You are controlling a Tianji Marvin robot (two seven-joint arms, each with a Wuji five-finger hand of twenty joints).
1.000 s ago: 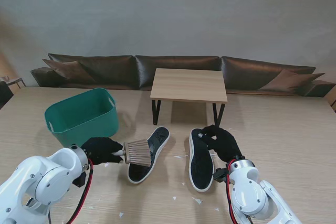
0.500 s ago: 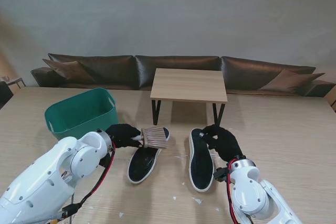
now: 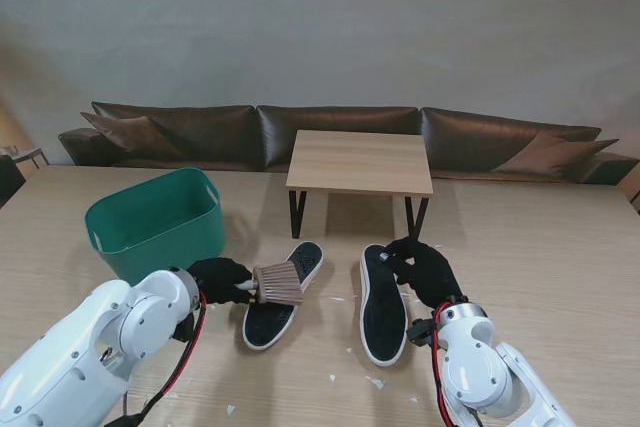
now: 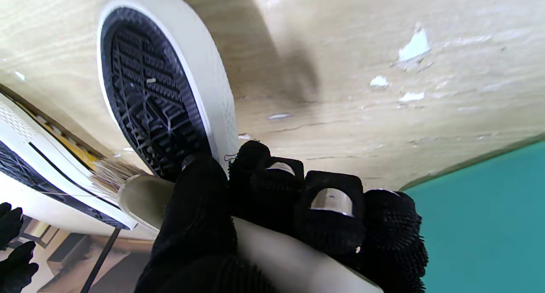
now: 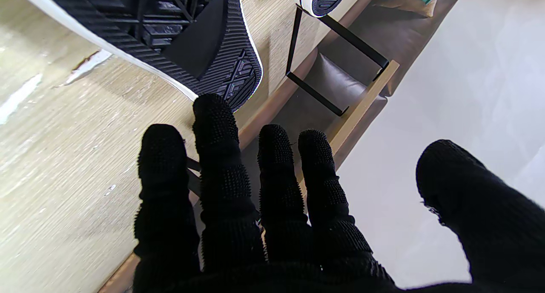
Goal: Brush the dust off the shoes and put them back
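Stand view looks down on a pale wood-grain tabletop (image 3: 540, 237) scattered with small white flecks (image 3: 376, 382). Two black shoes with white edges lie sole-up side by side near me: the left shoe (image 3: 270, 313) and the right shoe (image 3: 381, 309). The left hand (image 3: 218, 280) has its fingers wrapped around a brush (image 3: 279, 283), whose bristles sit over the left shoe's middle. The right hand (image 3: 422, 269) rests at the far end of the right shoe with fingers spread, gripping nothing. A green basket (image 3: 153, 222) stands on the left. Beyond, a small wooden side table (image 3: 361, 163) with black legs fronts a dark brown sofa (image 3: 330, 133) and a plain grey wall.
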